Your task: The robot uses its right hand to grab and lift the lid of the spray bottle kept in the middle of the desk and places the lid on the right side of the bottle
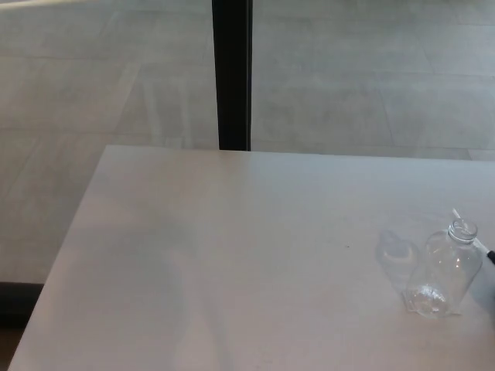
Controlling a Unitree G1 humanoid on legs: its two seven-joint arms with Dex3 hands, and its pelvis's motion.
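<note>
A clear plastic spray bottle (443, 274) stands on the white desk (232, 255) near the picture's right edge, its neck (463, 229) open with no lid on it. A thin white tube (466, 227) slants across behind the neck, running down to a small dark piece (489, 253) at the picture's right edge. That piece looks like the spray lid's head, mostly cut off by the frame. Whether it rests on the desk or hangs above it is not visible. Neither of my hands shows in the head view.
A black vertical post (232, 73) rises behind the desk's far edge, with grey tiled floor (348, 77) beyond. The desk's left edge (66, 255) drops to the floor. The bottle throws a faint shadow (396, 251) to its left.
</note>
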